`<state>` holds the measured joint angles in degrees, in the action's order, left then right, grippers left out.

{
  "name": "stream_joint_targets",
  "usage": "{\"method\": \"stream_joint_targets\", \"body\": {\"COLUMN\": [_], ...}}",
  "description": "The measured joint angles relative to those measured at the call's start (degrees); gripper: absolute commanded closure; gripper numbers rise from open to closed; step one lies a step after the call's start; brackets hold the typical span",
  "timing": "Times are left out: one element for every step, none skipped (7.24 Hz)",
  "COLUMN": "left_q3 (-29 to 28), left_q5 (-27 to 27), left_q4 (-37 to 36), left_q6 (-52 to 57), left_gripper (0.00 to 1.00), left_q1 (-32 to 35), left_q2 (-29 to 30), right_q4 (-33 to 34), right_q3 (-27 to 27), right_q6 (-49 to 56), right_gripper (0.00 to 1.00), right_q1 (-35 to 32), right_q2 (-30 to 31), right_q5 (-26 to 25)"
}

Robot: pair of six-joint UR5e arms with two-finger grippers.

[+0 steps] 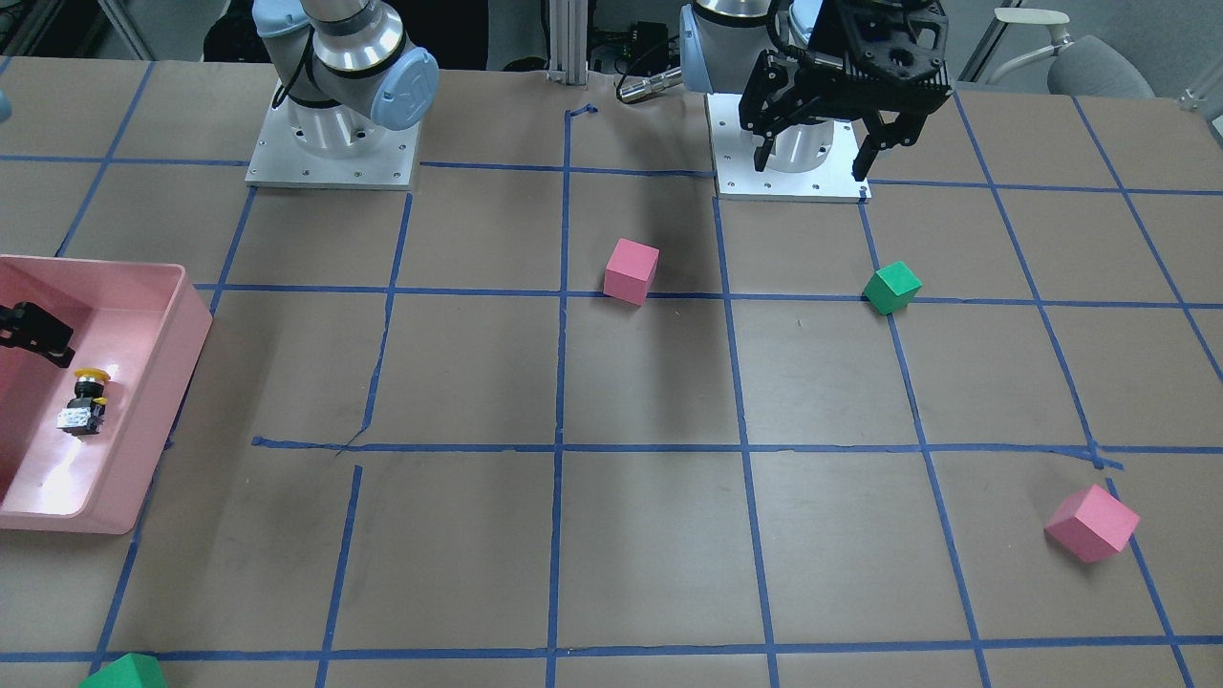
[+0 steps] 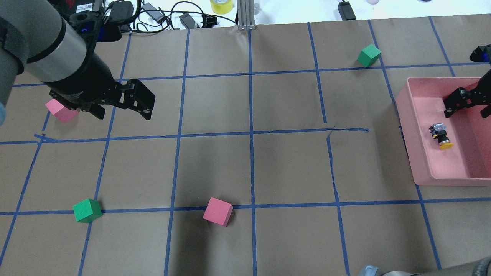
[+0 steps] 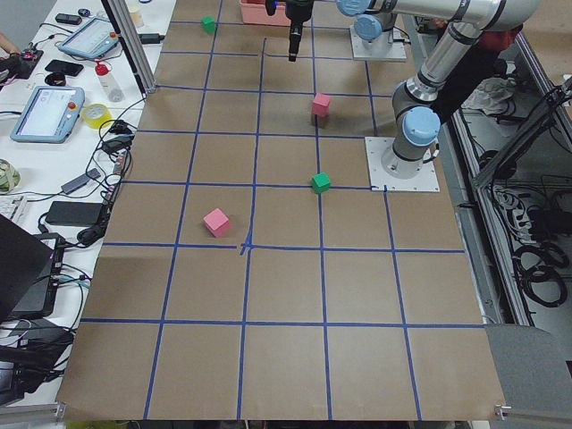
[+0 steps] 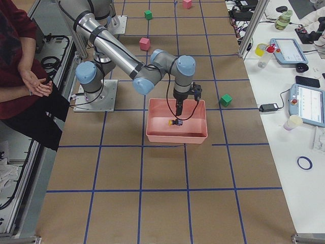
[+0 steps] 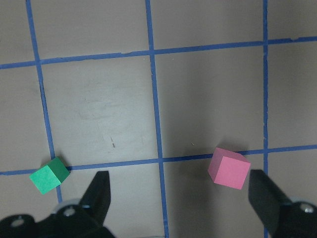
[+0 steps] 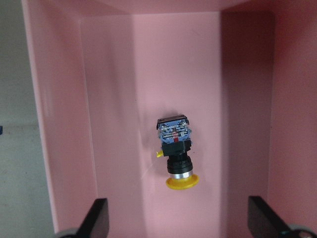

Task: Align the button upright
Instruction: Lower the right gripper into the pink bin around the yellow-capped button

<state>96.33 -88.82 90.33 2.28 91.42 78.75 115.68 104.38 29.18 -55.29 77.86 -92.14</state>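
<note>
Button (image 6: pixel 177 153) is lying on its side on the floor of the pink bin (image 6: pixel 59 124), yellow cap end toward the gripper, clear of the walls. Right gripper (image 6: pixel 181 218) is hovering over it, fingers spread wide, holding nothing. Left gripper (image 5: pixel 181 191) is hanging above the table (image 5: pixel 99 99), fingers apart, empty, with a pink cube (image 5: pixel 229 167) and green cube (image 5: pixel 49 176) sitting below it

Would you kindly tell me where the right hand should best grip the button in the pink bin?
Likely the black neck, from straight above: the button lies on its side, and the open fingers of the right hand stand either side of its long axis.
</note>
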Motion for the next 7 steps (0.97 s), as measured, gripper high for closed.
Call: {"method": "stream_joint_targets", "body": {"left_q3": [0.0,0.0,0.0,0.0,0.0,0.0,0.0], "left_q5": [0.1,0.1,0.1,0.1,0.1,0.2,0.2], "left_q4": [0.0,-0.1,0.0,0.0,0.0,0.0,0.0], "left_q6": [0.0,0.0,0.0,0.0,0.0,0.0,0.1], "left_gripper": [0.0,0.0,0.0,0.0,0.0,0.0,0.0], "left_q1": [0.0,0.1,0.1,0.1,0.1,0.1,0.1], "left_q2": [0.0,0.0,0.0,0.0,0.0,0.0,0.0], "right_q4": [0.5,1.9,3.7,4.6,5.0,5.1,5.2], "right_q3": [0.1,0.1,0.2,0.2,0.2,0.2,0.3], "right_q6": [-0.2,-0.4,-0.6,-0.7,-1.0,-1.7,-2.4], "right_gripper": [0.0,0.0,0.0,0.0,0.0,0.0,0.0], "right_q1": [0.4,0.6,0.6,0.6,0.6,0.6,0.6], "right_q2": [-1.2,-2.2,-3.3,-4.5,-6.1,-7.3,-8.5], "right_q5": [0.4,0.8,1.2,1.5,1.5,1.3,1.2]}}
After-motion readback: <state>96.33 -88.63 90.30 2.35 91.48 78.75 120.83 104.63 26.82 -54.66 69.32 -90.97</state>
